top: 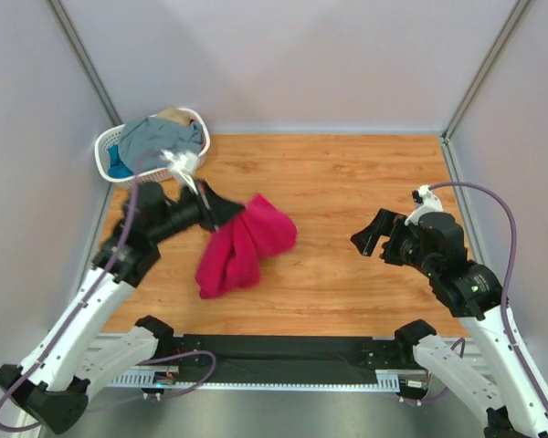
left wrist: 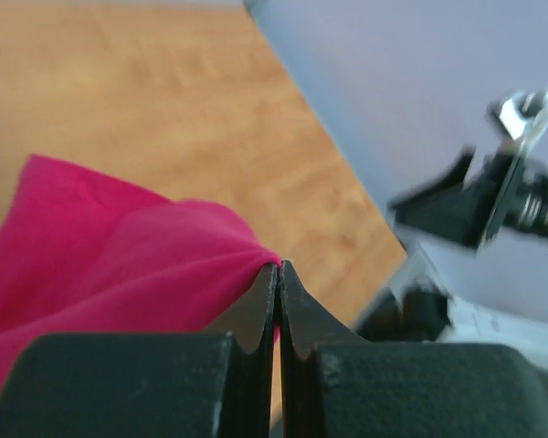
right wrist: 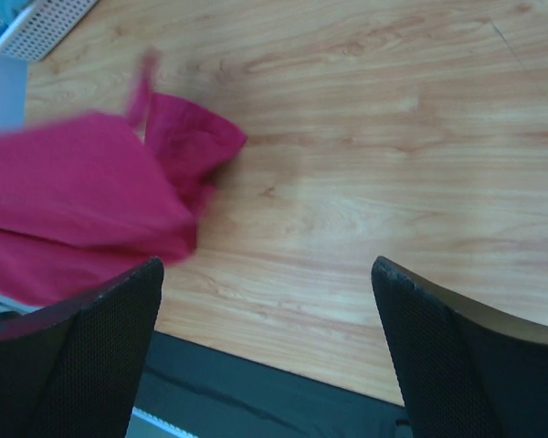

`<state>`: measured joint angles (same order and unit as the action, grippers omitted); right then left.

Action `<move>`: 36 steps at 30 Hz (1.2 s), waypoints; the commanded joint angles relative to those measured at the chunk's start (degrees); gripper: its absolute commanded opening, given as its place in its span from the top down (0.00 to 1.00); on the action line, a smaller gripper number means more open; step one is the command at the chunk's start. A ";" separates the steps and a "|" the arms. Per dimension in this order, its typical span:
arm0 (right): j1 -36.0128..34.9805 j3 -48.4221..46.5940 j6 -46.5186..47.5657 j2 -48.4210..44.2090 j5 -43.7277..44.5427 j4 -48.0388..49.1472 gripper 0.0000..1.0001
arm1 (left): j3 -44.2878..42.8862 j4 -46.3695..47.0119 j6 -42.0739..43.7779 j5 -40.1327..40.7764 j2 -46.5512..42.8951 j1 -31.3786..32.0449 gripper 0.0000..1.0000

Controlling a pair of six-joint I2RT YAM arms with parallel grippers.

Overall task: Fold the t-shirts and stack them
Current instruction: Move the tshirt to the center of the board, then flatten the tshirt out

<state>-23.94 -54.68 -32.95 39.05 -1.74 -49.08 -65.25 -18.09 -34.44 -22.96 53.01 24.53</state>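
Observation:
The crimson-pink t-shirt [top: 247,245] hangs bunched from my left gripper [top: 226,212], which is shut on its upper edge above the table's left half. In the left wrist view the cloth [left wrist: 119,265] is pinched between the closed fingertips [left wrist: 279,274]. It also shows blurred in the right wrist view [right wrist: 82,205]. My right gripper [top: 370,235] is open and empty over the right half, its fingers [right wrist: 100,347] spread wide. A grey-blue t-shirt [top: 160,137], a bright blue one [top: 119,166] and a tan one [top: 173,114] lie in the white basket [top: 107,144].
The basket stands at the table's back left corner against the wall. The wooden table top [top: 347,182] spreads between the arms. A black strip [top: 283,347] runs along the near edge by the arm bases.

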 commanded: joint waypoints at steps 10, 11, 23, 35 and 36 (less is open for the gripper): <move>-0.57 9.67 -1.33 9.36 -6.26 13.46 0.14 | 34.68 -10.81 -12.77 13.97 -15.75 13.09 0.31; -1.01 9.59 -1.33 14.51 -6.61 15.57 0.16 | 32.14 -15.18 -12.33 16.34 -15.14 12.30 0.30; -9.19 -10.88 9.56 56.91 -6.17 28.77 0.36 | 34.66 -14.88 -13.28 16.10 1.83 0.07 0.40; -13.41 -19.58 14.32 74.06 -7.14 32.48 0.50 | 42.67 -3.71 -14.43 12.33 6.04 0.07 0.48; -13.76 -19.77 14.23 74.68 -6.70 32.29 0.51 | 42.58 -3.45 -14.26 12.06 6.83 0.07 0.49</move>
<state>-35.99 -71.92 -20.69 111.57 -9.89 -17.87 -23.29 -26.30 -48.10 -9.21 57.78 24.71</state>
